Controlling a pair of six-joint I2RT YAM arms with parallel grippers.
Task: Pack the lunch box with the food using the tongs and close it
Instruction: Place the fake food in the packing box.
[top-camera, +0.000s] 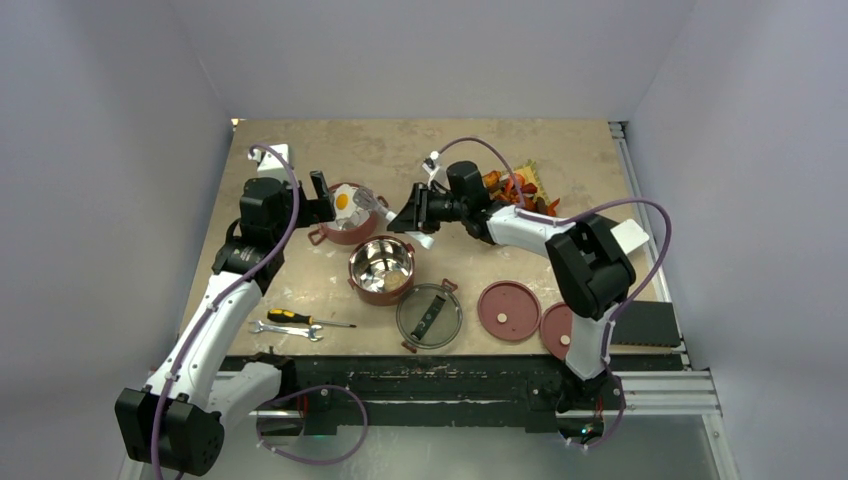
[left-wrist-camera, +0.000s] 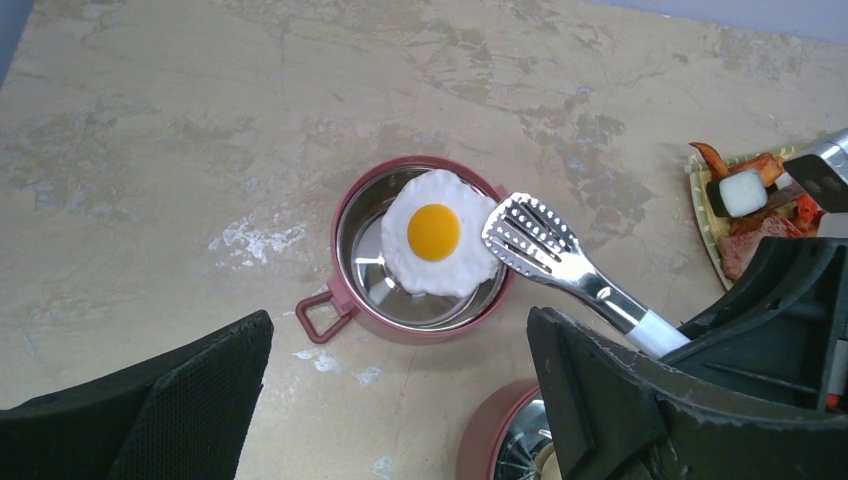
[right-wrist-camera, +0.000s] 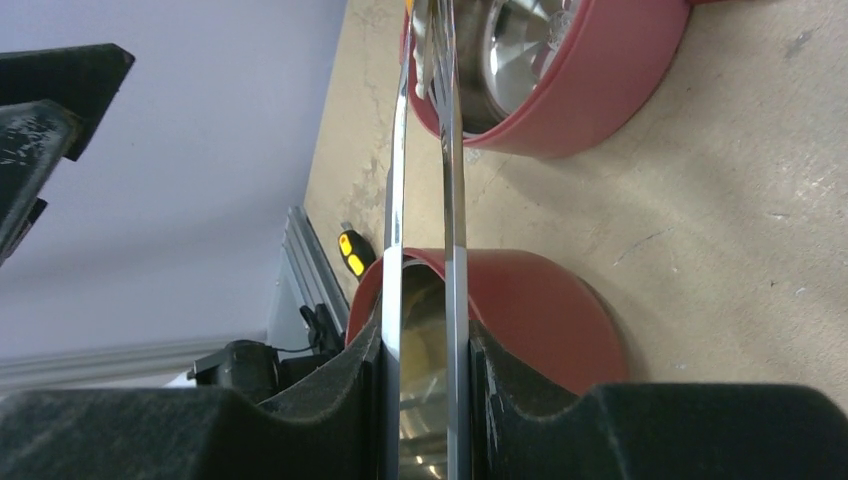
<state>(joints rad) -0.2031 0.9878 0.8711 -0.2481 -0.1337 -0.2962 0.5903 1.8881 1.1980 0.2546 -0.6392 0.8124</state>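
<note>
Barely begun: the fried egg (left-wrist-camera: 435, 235) is still held in the tongs at the far bowl (left-wrist-camera: 345, 300). The right gripper (right-wrist-camera: 425, 350) clamps the tongs (left-wrist-camera: 545, 250) above its rim, the left gripper (top-camera: 318, 205) gapes empty beside it (other food (top-camera: 515, 185) unpacked, nearer bowl (top-camera: 381, 268) bare, lids (top-camera: 508, 311) off).

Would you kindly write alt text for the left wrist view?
A toy fried egg is held over a red steel-lined bowl on a beige table, with the slotted tip of the tongs at its edge. The open left hand frames the bottom.
</note>
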